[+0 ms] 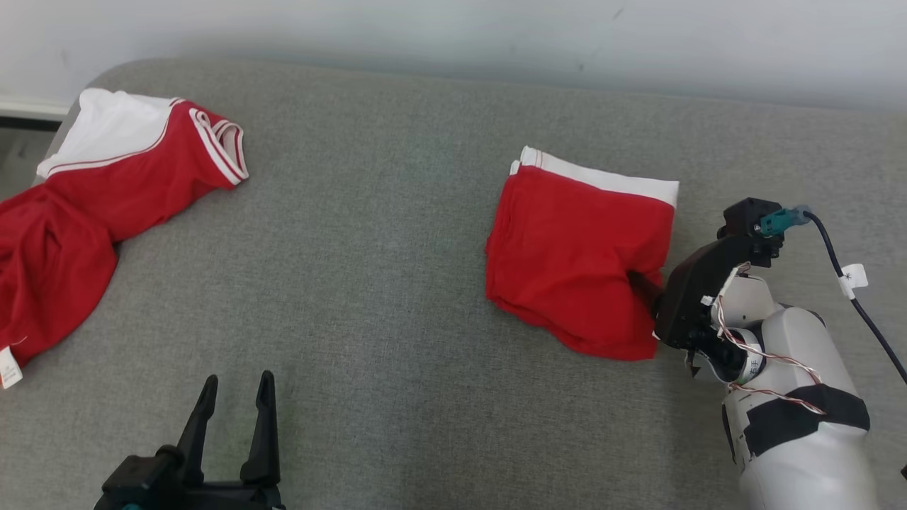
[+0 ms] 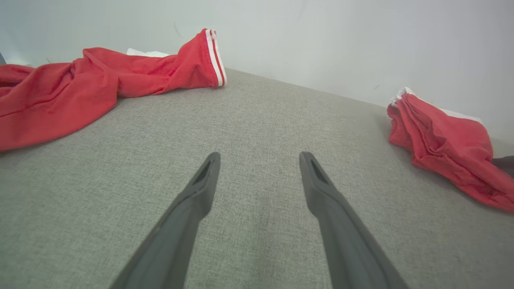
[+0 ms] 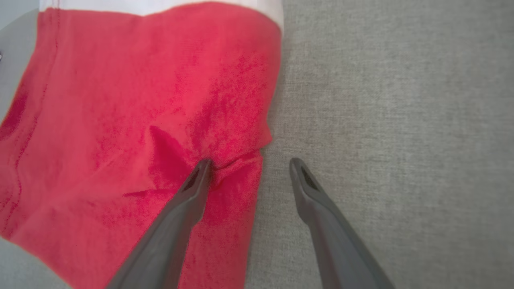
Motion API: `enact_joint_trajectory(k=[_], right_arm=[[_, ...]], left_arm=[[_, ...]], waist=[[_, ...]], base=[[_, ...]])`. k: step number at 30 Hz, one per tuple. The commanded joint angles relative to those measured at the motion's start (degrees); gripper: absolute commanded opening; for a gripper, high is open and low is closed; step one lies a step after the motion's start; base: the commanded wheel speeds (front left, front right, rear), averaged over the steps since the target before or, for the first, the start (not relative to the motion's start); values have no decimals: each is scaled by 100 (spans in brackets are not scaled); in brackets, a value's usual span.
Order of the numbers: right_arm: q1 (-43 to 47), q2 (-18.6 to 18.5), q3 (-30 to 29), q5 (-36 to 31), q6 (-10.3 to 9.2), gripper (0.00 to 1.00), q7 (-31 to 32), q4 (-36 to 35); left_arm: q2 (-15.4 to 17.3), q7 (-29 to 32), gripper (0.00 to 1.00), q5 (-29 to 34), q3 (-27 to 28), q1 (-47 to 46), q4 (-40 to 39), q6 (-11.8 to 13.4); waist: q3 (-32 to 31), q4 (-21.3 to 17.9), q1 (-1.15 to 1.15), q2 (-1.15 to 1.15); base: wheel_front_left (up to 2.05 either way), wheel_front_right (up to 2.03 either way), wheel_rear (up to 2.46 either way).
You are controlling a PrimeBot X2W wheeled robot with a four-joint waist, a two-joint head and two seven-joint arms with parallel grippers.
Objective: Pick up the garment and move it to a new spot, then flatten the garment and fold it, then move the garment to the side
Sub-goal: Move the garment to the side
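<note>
Nearest to me, the left pincer [image 1: 239, 377] hovers low over the grey fabric surface [image 1: 382, 283] at the lower left. Its two dark fingers are spread wide with nothing between them; the left wrist view shows bare grey cloth between and under them.

Further in on the right, my right arm [image 1: 786, 397] reaches forward, with a black cable [image 1: 861, 308] carrying a white tag trailing off beside it. The right pincer [image 3: 251, 162] is also spread wide and grips nothing. In the right wrist view, one finger [image 3: 188, 196] lies over the red cloth with its tip at a small crease by the edge. The other finger sits over bare grey fabric just beside that edge. I cannot tell whether the first finger presses on the cloth or only hangs above it.

The folded garment [image 1: 574, 262] lies right of centre on the surface. It is a red, roughly square stack with a white band along its far edge, and its near right corner is by the right pincer.

Well apart from it, at the far left, a loose garment [image 1: 106, 198] in red and white lies crumpled, with striped trim on one sleeve. It spills past the left edge of the surface.

Behind everything runs a pale wall [image 1: 453, 35].
</note>
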Motion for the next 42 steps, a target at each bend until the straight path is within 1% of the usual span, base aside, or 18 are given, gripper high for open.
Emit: enact_joint_trajectory(k=[1, 5, 6, 7, 9, 10, 13, 14, 15, 17, 19, 24, 25, 28, 30, 31, 36, 42], right_arm=[[-83, 4, 22, -18, -12, 100, -63, 84], [-165, 8, 172, 83, -12, 100, -249, 568], [-189, 15, 227, 92, -12, 96, -283, 674], [-198, 17, 257, 64, -12, 47, -310, 752], [-204, 21, 324, -34, -12, 4, -382, 839], [-190, 21, 353, -92, -12, 0, -386, 846], [-91, -4, 360, -256, -13, 0, -424, 712], [8, -29, 327, -483, -18, 0, -328, 353], [157, -15, 326, -826, -15, 0, -136, -249], [286, -80, 369, -1092, -13, 0, 50, -731], [457, -258, 442, -1221, -13, 0, 277, -1176], [772, -915, 599, -1216, -13, 0, 680, -2057], [772, -915, 599, -1216, -13, 0, 680, -2057], [765, -1305, 763, -1178, -13, 0, 637, -2237], [616, -1549, 922, -1129, -13, 0, 483, -2188], [534, -1664, 1022, -1113, -13, 0, 400, -2101], [-181, -1951, 1383, -1065, -13, 0, -29, -1515], [-942, -2259, 1528, -1345, -13, 0, -734, -850]], left_arm=[[-12, -23, 100, -15, -19, -116, -20, -10], [5, -23, 100, -35, -72, -174, -23, -9], [13, -23, 100, -41, -69, -198, -25, -10], [16, -23, 100, -51, -72, -218, -23, -10], [19, -23, 100, -62, -77, -232, -17, -10], [20, -23, 100, -69, -84, -218, -11, -10], [35, -23, 100, -77, -58, -197, -20, -4], [44, -23, 100, -51, -7, -165, -80, -4], [75, -23, 100, -51, 53, -189, -142, -4], [97, -23, 100, -43, 102, -225, -217, -4], [139, -23, 100, -29, 154, -271, -292, -4], [236, -23, 100, 59, 206, -364, -563, -4], [236, -23, 100, 59, 206, -364, -563, -4], [347, -21, 100, 141, 137, -436, -757, -4], [439, 30, 100, 198, 30, -539, -916, -3], [485, 68, 100, 232, -44, -575, -975, -3], [754, 380, 100, 359, -371, -791, -1539, -3], [1055, 757, 100, 417, -676, -1000, -2189, -3]], waist=[[132, 105, -1, -1], [230, 86, -1, -1], [254, 63, -1, -1], [268, 36, -1, -1], [278, -33, -1, -1], [271, -73, -1, -1], [230, -248, -1, -1], [206, -479, -1, -1], [230, -728, -1, -1], [271, -897, -1, -1], [334, -1062, -1, -1], [575, -1485, -1, -1], [575, -1485, -1, -1], [770, -1787, -1, -1], [913, -1988, -1, -1], [983, -2088, -1, -1], [1444, -2618, -1, -1], [1925, -2942, -1, -1]], base=[[0, 0, 0], [0, 0, 0], [0, 0, 0], [0, 0, 0], [0, 0, 0], [0, 0, 0], [0, 0, 0], [0, 0, 0], [0, 0, 0], [0, 0, 0], [0, 0, 0], [0, 0, 0], [0, 0, 0], [0, 0, 0], [0, 0, 0], [0, 0, 0], [0, 0, 0], [0, 0, 0]])
